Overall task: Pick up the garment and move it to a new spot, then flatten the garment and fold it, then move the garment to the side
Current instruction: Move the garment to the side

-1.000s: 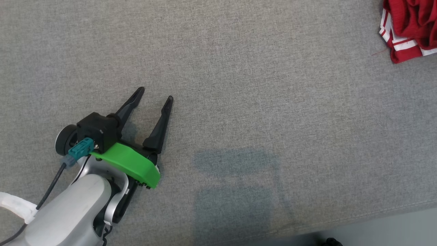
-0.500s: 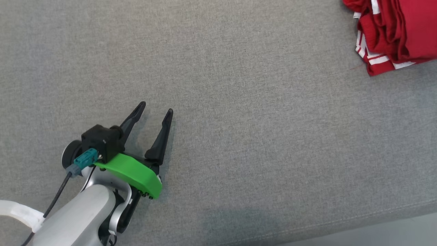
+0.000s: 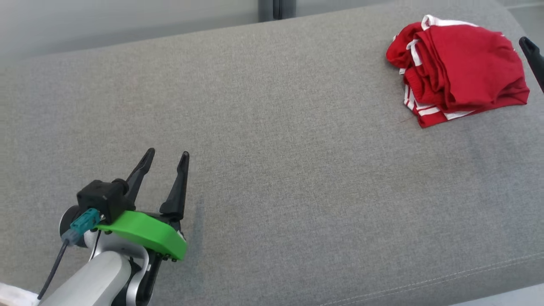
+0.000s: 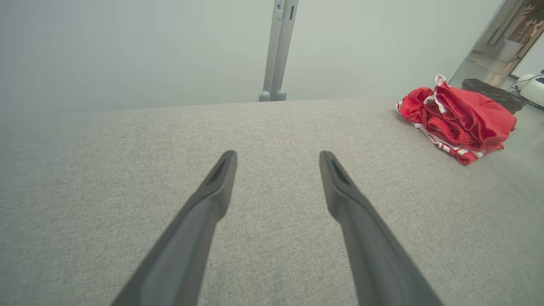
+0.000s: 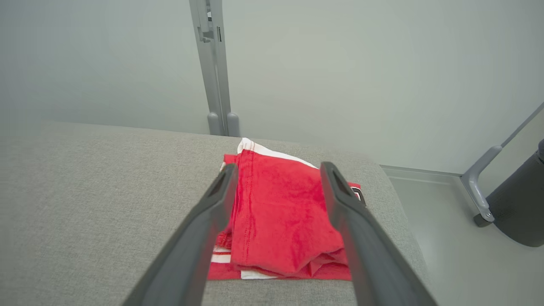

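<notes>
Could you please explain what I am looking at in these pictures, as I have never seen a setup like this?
This is a wheeled robot with two arms, each ending in a gripper with two long dark fingers. One picture comes from a camera on its head, looking down at a grey upholstered surface. There the left gripper is at the lower left, open and empty, and one finger of the right gripper pokes in at the right edge.

The other two pictures come from cameras on the wrists, each looking along its own fingers. The left wrist view shows its fingers spread above bare fabric. The right wrist view shows its open fingers framing a folded red garment with white stripes lying on the surface. Nothing is held.
</notes>
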### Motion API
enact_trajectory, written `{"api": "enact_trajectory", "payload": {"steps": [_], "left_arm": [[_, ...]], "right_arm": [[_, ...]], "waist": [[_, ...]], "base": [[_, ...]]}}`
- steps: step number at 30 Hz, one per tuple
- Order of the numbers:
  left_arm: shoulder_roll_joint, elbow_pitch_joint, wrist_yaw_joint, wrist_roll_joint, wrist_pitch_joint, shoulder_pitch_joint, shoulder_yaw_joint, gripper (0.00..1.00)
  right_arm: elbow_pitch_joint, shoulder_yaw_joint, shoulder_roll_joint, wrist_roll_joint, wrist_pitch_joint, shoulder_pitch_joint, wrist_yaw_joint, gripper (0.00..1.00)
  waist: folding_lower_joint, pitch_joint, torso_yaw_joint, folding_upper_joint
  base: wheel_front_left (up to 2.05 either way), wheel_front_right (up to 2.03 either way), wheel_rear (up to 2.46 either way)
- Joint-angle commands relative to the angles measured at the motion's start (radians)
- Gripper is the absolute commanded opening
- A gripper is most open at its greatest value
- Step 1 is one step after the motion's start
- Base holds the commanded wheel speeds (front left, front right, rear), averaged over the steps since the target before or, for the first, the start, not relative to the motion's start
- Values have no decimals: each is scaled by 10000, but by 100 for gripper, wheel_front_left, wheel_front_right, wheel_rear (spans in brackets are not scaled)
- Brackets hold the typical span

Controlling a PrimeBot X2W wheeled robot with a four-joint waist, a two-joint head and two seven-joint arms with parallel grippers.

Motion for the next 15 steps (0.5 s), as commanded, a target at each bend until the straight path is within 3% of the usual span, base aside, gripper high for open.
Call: {"api": "enact_trajectory", "payload": {"steps": [1, 8, 15], "left_arm": [[90, -129, 109, 11, -103, 268, 185, 100], [249, -389, 289, 118, -210, 991, 606, 100], [-45, -652, 436, 295, -239, 1838, 1360, 100]], "right_arm": [[-352, -382, -68, 80, -68, 440, -13, 100], [-1204, -2644, 20, -891, -71, 2237, -13, 100], [-1950, -6428, 1292, -2989, -73, 5453, -12, 100]], "waist": [[0, -840, 17, 0], [0, -1329, 101, 0], [0, -1884, 259, 0]], "base": [[0, 0, 0], [0, 0, 0], [0, 0, 0]]}}
